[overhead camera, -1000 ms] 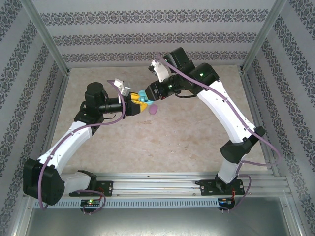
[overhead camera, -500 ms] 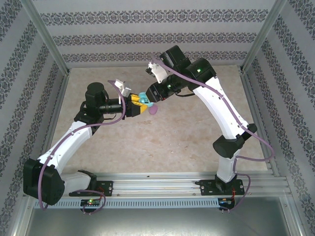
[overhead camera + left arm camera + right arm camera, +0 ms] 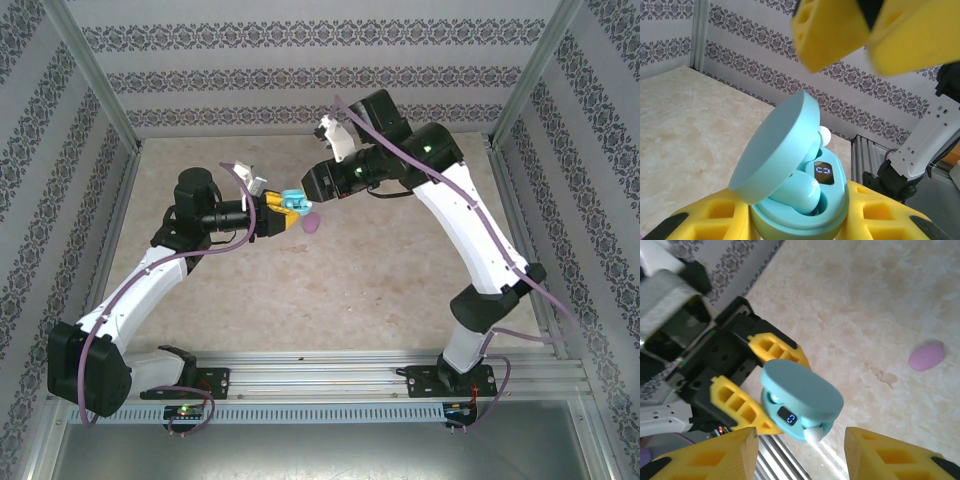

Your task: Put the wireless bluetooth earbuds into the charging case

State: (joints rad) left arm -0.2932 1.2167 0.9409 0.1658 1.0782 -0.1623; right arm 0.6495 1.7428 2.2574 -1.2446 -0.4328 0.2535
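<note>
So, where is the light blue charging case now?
The light blue charging case is near the middle of the top view, clamped lid-open in the left end effector above the table; a pink oval object lies on the table beside it.

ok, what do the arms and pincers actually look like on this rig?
Left arm and right arm: white link shells, black joint housings, with a purple cable looped loosely along each. There is a green status light on the right arm's upper joint. Left pincer and right pincer: two blocky yellow fingers each, with square cut-out cells, on black bodies.
</note>
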